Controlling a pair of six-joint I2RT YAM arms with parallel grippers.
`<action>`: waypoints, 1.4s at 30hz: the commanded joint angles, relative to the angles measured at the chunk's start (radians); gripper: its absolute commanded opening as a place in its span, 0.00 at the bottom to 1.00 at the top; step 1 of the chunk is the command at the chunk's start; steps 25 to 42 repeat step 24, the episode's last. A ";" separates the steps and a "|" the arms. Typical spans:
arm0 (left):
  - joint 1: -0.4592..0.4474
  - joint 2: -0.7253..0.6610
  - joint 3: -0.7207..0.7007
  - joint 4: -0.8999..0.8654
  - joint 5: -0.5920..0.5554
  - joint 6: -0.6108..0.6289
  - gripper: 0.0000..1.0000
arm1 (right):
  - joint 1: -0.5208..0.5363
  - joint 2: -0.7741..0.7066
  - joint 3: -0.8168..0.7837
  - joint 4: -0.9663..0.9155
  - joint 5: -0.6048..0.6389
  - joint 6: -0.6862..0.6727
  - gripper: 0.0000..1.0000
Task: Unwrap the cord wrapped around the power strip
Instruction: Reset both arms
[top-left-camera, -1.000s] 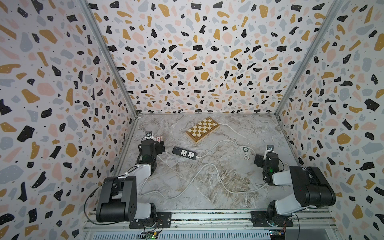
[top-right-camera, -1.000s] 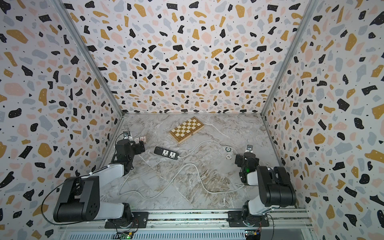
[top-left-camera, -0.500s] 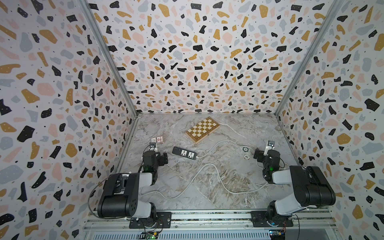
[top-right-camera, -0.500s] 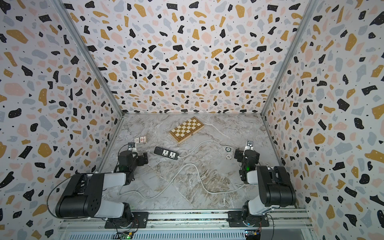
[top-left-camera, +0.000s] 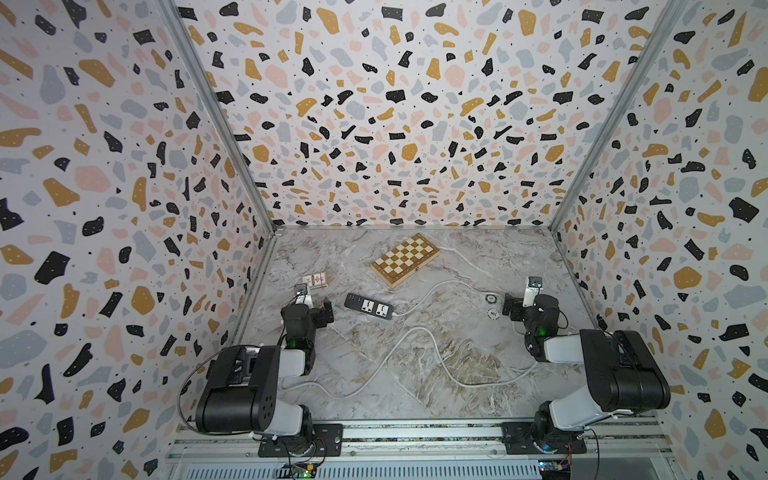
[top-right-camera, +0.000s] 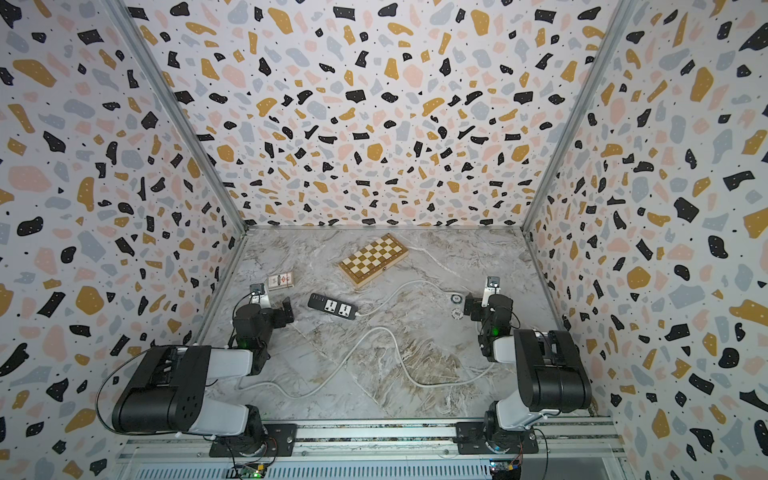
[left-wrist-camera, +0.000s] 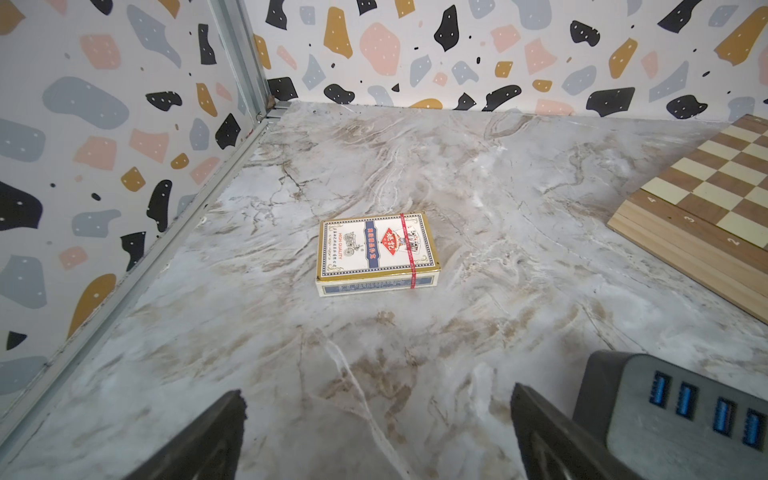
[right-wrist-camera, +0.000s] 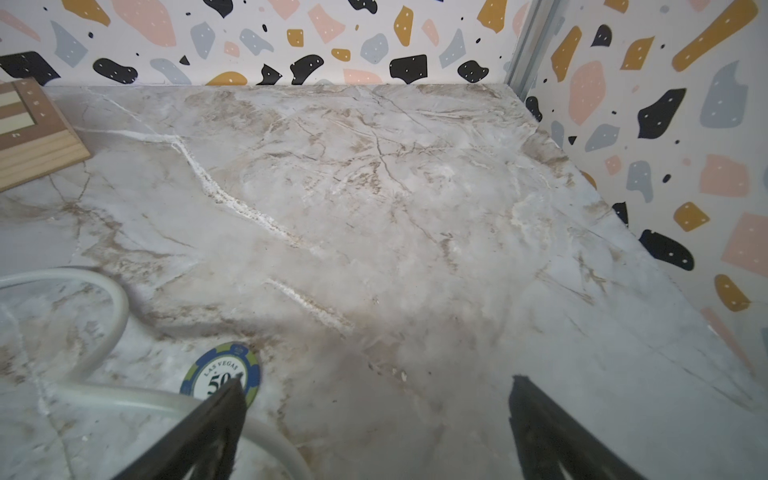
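Note:
The black power strip (top-left-camera: 369, 306) (top-right-camera: 332, 306) lies flat left of centre, its two white socket faces up. Its port end (left-wrist-camera: 665, 415) shows beside my left gripper's finger. The white cord (top-left-camera: 419, 328) (top-right-camera: 382, 328) leaves the strip's right end and runs in loose curves over the table; none of it lies around the strip. A bend of the cord (right-wrist-camera: 116, 299) passes by my right gripper. My left gripper (top-left-camera: 316, 309) (top-right-camera: 274, 309) (left-wrist-camera: 376, 411) stands open and empty just left of the strip. My right gripper (top-left-camera: 519, 307) (top-right-camera: 478, 307) (right-wrist-camera: 376, 395) is open and empty at the right.
A wooden chessboard (top-left-camera: 405, 258) (top-right-camera: 372, 258) lies at the back. A playing-card box (top-left-camera: 314, 279) (left-wrist-camera: 374, 253) sits ahead of the left gripper. Two poker chips (top-left-camera: 491, 298) (top-left-camera: 493, 313) lie by the right gripper, one (right-wrist-camera: 216, 370) at its finger. Walls close in both sides.
My left arm has folded back, bringing its gripper nearer the front and away from the card box. The right gripper has shifted only slightly. The strip and cord lie unchanged.

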 joint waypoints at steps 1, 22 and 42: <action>-0.009 -0.013 -0.003 0.068 -0.050 -0.014 0.99 | -0.002 -0.015 -0.006 0.005 -0.021 -0.010 0.99; -0.042 -0.002 0.051 -0.020 -0.021 0.039 0.99 | -0.002 -0.014 -0.007 0.008 -0.022 -0.012 0.99; -0.041 -0.007 0.039 -0.004 0.003 0.045 0.99 | -0.002 -0.014 -0.006 0.008 -0.023 -0.012 0.99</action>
